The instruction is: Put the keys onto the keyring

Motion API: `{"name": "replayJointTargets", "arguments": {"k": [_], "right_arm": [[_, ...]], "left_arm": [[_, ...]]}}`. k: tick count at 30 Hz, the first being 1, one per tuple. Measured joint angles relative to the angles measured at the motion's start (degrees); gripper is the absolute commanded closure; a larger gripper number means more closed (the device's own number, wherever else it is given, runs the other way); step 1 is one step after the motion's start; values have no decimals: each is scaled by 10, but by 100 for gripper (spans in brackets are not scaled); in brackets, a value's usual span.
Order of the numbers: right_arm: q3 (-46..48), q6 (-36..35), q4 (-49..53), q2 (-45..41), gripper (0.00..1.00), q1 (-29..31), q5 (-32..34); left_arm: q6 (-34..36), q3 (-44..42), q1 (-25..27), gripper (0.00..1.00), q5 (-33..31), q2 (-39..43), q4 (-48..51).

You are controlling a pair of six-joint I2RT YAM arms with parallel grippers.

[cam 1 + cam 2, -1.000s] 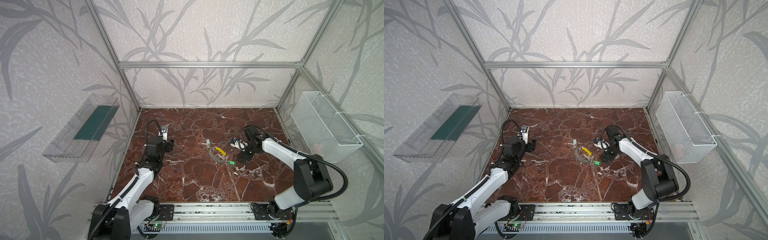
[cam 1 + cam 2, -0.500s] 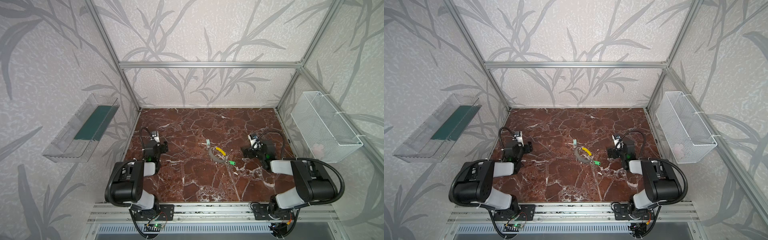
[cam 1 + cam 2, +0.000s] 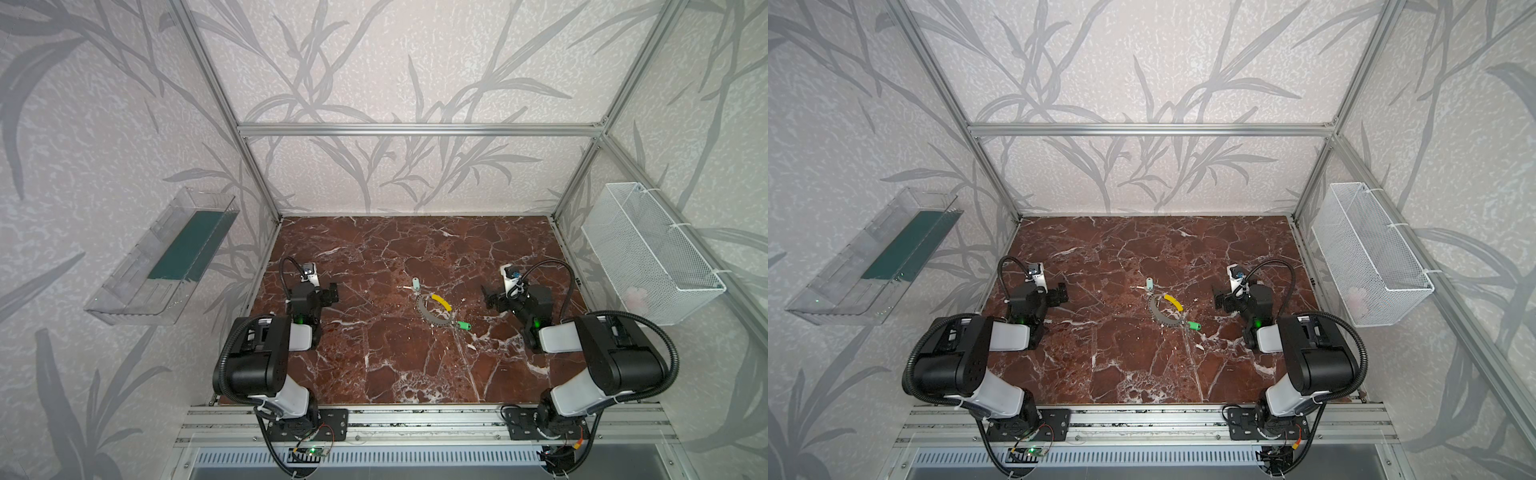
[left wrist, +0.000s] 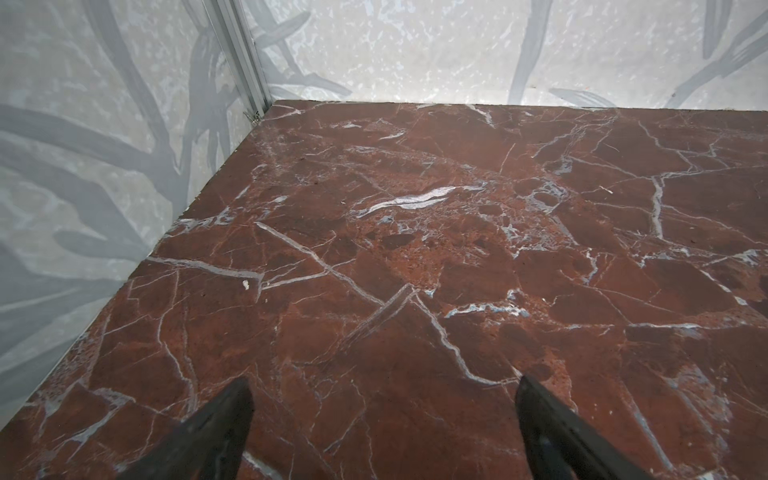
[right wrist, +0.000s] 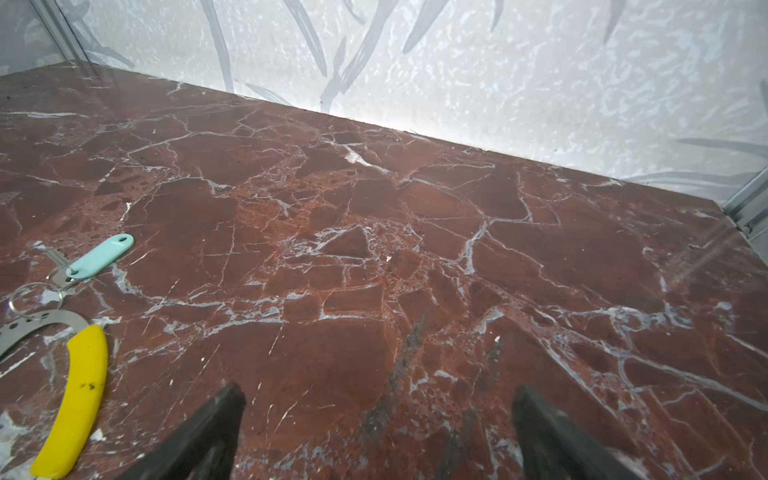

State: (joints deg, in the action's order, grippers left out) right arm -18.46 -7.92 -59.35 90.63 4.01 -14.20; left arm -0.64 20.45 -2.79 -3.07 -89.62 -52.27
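Keyring [image 3: 433, 310] flat; mint key [image 3: 416, 283] beside its far end, green key [image 3: 462, 325] at its near edge, maybe threaded. Left gripper [image 3: 331, 292], right gripper [image 3: 490, 296] flank it, jaws released, empty.

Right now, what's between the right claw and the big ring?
Nothing but bare marble table between the right gripper and the keyring, shown in both top views.

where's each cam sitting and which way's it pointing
Both top views: high above the arm bases, looking down at the table and back wall; left arm, right arm, left claw, right claw all show.
Left wrist: on the left arm, facing the table's far left corner; only open claw tips show.
Right wrist: on the right arm, facing the back wall; open claw tips, keyring and pale key show.
Shared: right wrist and top views show keyring and that key.
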Motion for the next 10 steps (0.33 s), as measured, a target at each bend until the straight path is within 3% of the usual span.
{"name": "replayJointTargets", "arguments": {"k": [10], "right_arm": [[0, 0, -5, 1, 1, 0, 0]], "left_arm": [[0, 2, 2, 1, -3, 0, 0]]}}
